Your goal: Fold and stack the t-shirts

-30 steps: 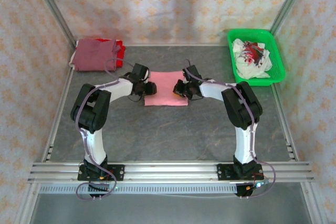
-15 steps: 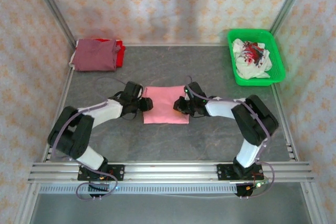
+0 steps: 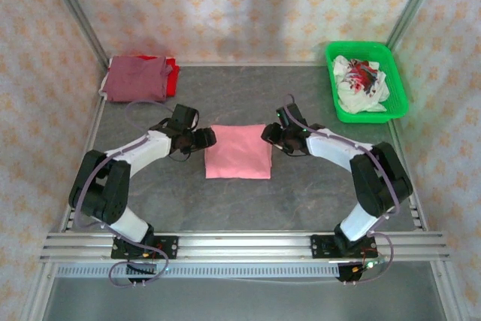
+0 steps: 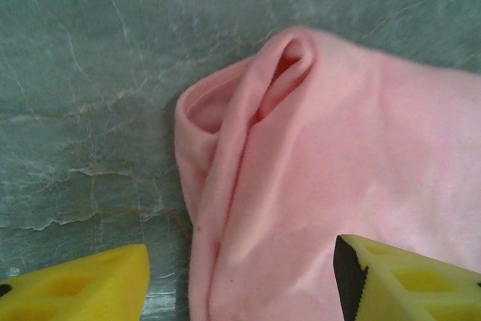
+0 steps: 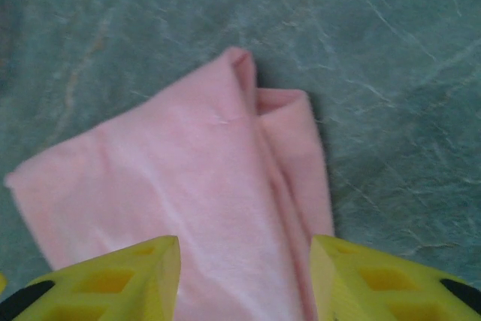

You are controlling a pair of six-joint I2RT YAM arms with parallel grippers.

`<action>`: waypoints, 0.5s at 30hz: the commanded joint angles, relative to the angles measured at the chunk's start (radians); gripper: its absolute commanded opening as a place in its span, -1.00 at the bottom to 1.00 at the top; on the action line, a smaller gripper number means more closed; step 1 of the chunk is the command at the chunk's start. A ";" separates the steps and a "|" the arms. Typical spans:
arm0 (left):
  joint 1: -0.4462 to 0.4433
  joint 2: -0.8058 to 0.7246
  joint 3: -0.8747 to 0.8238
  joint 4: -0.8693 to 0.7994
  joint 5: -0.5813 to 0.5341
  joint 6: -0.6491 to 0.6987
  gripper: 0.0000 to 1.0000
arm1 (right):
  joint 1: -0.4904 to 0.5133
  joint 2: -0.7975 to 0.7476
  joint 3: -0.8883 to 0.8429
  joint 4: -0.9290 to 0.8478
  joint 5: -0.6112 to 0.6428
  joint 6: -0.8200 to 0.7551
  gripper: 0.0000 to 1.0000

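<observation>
A salmon-pink t-shirt point(image 3: 238, 151) lies folded into a flat rectangle in the middle of the grey table point(image 3: 240, 208). My left gripper point(image 3: 204, 139) sits at its left edge, open. In the left wrist view the yellow fingers point(image 4: 75, 287) stand wide apart over the rolled edge of the pink shirt point(image 4: 338, 155). My right gripper point(image 3: 268, 134) is at the shirt's upper right corner, open too. Its fingers point(image 5: 113, 280) straddle the pink shirt's point(image 5: 188, 178) folded corner without pinching it. A folded maroon shirt point(image 3: 135, 78) lies on a red one point(image 3: 172, 75) at the back left.
A green basket point(image 3: 373, 117) at the back right holds a crumpled white and red cloth point(image 3: 361, 80). Patterned walls and metal frame posts close in the table on three sides. A rail point(image 3: 240, 244) with the arm bases runs along the near edge.
Both arms drew the pink shirt toward the near edge, then both grippers opened and let it go. The arms have risen and spread outward.
</observation>
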 commanded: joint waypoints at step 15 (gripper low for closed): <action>-0.122 0.188 0.081 0.074 0.049 -0.010 0.16 | 0.005 0.125 -0.032 0.118 -0.079 0.012 -0.06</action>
